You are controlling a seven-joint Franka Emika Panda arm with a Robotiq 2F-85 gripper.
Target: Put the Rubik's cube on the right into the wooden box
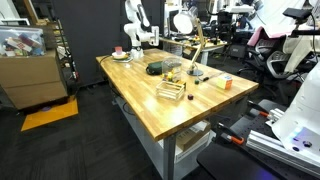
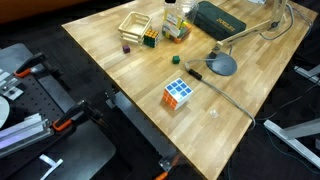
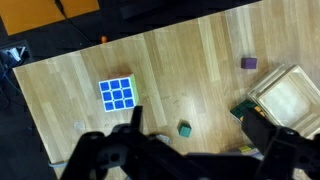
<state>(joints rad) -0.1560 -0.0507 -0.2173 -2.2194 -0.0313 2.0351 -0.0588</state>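
The Rubik's cube [image 2: 179, 94] lies alone on the wooden table, blue face up with an orange-red side. It also shows in an exterior view [image 1: 226, 84] and at the left of the wrist view [image 3: 118, 94]. The wooden box [image 2: 138, 30] of pale slats stands further along the table, seen in both exterior views [image 1: 170, 92] and at the right edge of the wrist view [image 3: 290, 95]. My gripper [image 3: 197, 135] is open and empty, high above the table between the cube and the box.
A small green cube [image 3: 185, 128] and a small purple cube [image 3: 248, 63] lie on the table [image 2: 110, 70]. A desk lamp base [image 2: 222, 65], a dark case [image 2: 222, 18] and a second multi-coloured cube [image 2: 150, 40] beside the box stand nearby.
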